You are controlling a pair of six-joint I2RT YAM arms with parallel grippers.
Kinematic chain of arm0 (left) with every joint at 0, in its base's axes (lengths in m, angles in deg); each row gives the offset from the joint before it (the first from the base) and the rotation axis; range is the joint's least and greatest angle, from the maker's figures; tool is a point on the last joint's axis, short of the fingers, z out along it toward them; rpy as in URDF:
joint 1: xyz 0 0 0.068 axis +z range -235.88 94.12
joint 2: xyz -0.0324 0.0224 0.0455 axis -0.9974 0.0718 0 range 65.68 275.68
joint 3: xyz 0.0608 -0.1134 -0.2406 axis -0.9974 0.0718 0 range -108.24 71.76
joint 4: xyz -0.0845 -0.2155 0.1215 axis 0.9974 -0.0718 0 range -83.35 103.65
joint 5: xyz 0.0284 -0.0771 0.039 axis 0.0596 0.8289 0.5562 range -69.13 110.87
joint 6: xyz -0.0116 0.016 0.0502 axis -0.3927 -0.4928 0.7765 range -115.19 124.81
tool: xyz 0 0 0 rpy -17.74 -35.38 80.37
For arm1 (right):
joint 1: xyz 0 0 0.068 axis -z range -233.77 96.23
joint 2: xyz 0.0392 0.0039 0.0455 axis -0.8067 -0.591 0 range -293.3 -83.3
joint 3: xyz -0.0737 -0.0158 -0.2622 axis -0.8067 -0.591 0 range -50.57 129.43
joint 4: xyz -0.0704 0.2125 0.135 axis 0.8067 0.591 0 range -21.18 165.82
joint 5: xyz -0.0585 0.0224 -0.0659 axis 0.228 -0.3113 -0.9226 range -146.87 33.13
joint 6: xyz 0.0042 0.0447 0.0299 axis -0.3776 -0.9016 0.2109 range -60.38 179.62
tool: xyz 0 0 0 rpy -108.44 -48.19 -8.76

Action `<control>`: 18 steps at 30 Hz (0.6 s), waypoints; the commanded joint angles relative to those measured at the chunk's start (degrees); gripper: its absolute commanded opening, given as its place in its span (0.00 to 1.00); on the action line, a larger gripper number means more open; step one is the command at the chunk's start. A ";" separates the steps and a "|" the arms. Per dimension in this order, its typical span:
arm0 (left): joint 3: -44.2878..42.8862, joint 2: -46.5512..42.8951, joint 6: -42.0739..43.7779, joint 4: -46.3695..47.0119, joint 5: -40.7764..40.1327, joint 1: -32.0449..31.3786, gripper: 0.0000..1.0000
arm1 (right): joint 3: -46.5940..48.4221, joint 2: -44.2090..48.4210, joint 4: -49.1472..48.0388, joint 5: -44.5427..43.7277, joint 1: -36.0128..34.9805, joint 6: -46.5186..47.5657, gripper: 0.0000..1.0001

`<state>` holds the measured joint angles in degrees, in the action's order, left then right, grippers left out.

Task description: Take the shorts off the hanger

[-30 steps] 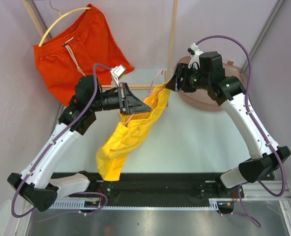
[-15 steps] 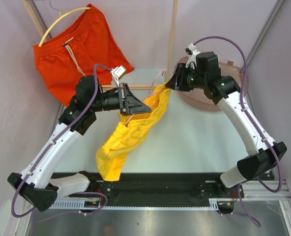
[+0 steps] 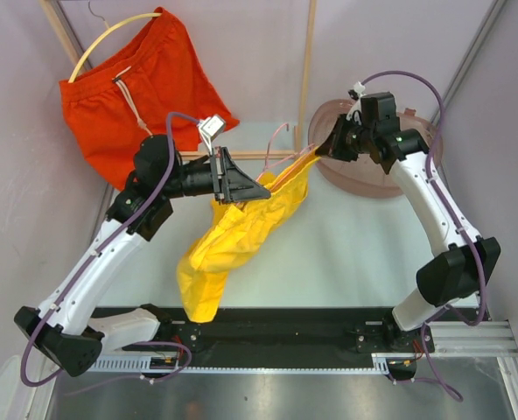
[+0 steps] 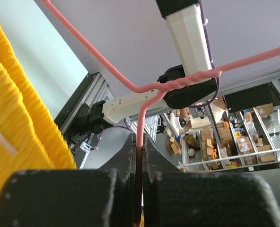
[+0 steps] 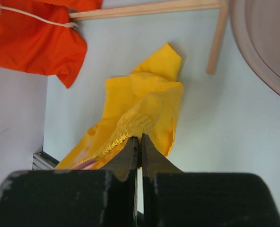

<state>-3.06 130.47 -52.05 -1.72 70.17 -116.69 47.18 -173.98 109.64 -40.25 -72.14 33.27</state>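
The yellow shorts [image 3: 241, 232] hang in mid-air between my two arms, draped on a thin pink hanger [image 4: 144, 90]. My left gripper [image 3: 257, 192] is shut on that hanger's wire, which runs straight between its fingers [image 4: 140, 146]. My right gripper [image 3: 316, 153] is shut on the stitched waist edge of the yellow shorts [image 5: 144, 111], its tips [image 5: 140, 137] pinching the cloth. The orange-red shorts [image 3: 145, 87] with a pale drawstring hang on a cream hanger [image 3: 110, 39] at the back left, away from both grippers.
A brown round basin [image 3: 373, 179] sits on the table behind the right arm. A wooden frame post [image 3: 307, 61] and crossbar [image 5: 144, 8] stand at the back. A black rail [image 3: 268, 328] runs along the near edge.
The right gripper has gone from open to shut on the yellow shorts' waist and drawn it to the right. The cloth has shifted right; the left arm holds still.
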 commanded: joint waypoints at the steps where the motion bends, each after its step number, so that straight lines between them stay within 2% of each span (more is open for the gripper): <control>1: 0.82 -2.66 -0.36 5.52 4.31 -0.48 0.00 | -0.64 -2.57 0.23 -0.11 4.48 1.47 0.00; 5: 0.39 -0.99 -0.80 10.00 6.33 -0.48 0.00 | -0.11 -6.35 1.28 5.85 4.93 2.18 0.00; 9: -1.10 1.99 -0.62 15.11 6.78 -0.57 0.00 | -1.69 -6.62 -0.29 11.75 1.94 2.00 0.00; 12: -4.09 5.68 1.92 18.53 4.59 -0.48 0.00 | -3.09 -5.66 -1.79 17.55 -1.21 0.95 0.00; 18: -7.52 10.08 8.96 27.22 -7.27 -0.39 0.00 | -9.76 -1.09 -5.13 25.03 -4.48 -5.02 0.00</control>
<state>-6.52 138.98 -48.14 14.45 70.32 -116.87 40.80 -180.08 107.78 -22.92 -74.94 32.48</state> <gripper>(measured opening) 0.027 0.020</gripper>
